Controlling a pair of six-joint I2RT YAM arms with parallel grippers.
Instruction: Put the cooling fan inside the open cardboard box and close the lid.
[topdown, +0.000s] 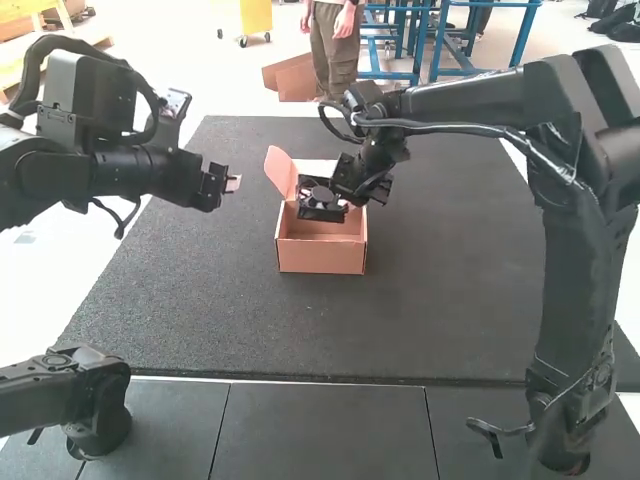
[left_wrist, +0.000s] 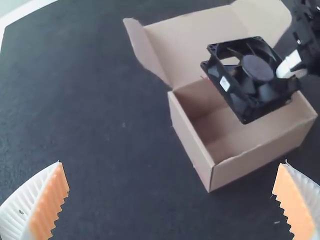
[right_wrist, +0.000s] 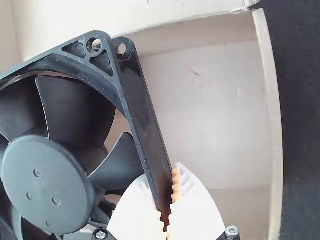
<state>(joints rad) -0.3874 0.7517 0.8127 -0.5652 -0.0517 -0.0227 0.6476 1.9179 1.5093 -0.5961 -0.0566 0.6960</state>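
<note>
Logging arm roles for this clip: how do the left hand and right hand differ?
The left hand is open and empty; the right hand is shut on the frame of the cooling fan. The left hand hangs over the mat beside the cardboard box; the right hand is above its opening. Both have white ribbed fingers with orange pads.

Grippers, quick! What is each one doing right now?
Left gripper: open, holding nothing.
Right gripper: closed on the cooling fan, over the open cardboard box.
</note>
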